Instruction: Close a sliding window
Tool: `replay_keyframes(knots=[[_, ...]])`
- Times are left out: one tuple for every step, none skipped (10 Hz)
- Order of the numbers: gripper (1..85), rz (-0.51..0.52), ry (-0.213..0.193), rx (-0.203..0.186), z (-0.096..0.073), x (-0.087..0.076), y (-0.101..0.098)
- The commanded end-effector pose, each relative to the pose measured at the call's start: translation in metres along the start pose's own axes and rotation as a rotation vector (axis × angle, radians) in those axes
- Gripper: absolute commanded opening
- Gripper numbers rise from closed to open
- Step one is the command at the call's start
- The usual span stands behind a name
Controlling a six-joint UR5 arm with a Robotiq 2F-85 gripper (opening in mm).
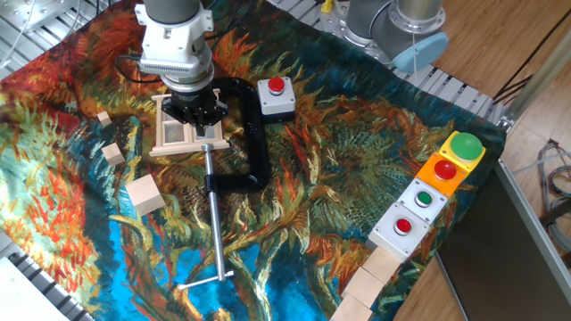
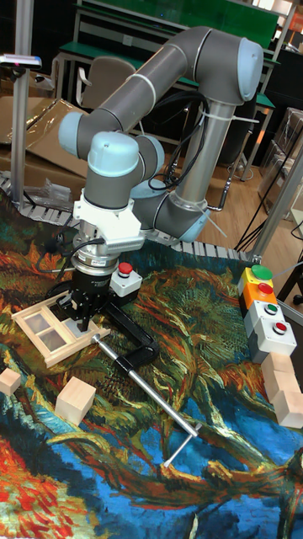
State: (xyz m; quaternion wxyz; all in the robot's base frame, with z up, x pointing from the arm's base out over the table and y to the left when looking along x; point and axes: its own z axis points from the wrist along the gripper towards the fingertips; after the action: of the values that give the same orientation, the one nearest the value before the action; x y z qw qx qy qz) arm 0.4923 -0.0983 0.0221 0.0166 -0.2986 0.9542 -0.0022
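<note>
While pointing straight down, gripper [image 1: 198, 114] sits over the right half of window [image 1: 178, 132], fingers [image 2: 82, 324] down at the frame; they are drawn together, but whether they grip anything cannot be told. Window: light wood, lying flat on patterned cloth [image 1: 339, 178], its left pane clear of the fingers. Black clamp [image 1: 245, 134] curves just right of the fingers, its steel bar [image 1: 215, 218] running toward the camera. Grey box with red button [image 1: 276, 98] beyond the clamp. Wooden cube [image 1: 145, 194] nearer the camera, left of the bar. Row of button boxes [image 1: 428, 192] far right
</note>
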Motion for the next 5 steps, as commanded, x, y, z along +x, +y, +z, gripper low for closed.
replay_keyframes(knots=[[1.3, 0.015, -0.005, -0.013, 0.002, 0.0003, 0.0032], [1.3, 0.017, -0.008, -0.016, 0.002, -0.0004, 0.0042], [1.3, 0.017, -0.009, -0.018, 0.002, -0.0006, 0.0045], [1.3, 0.016, -0.019, -0.033, 0.0018, -0.0033, 0.0085], [1.3, 0.017, -0.026, -0.051, 0.0016, -0.0051, 0.0131]])
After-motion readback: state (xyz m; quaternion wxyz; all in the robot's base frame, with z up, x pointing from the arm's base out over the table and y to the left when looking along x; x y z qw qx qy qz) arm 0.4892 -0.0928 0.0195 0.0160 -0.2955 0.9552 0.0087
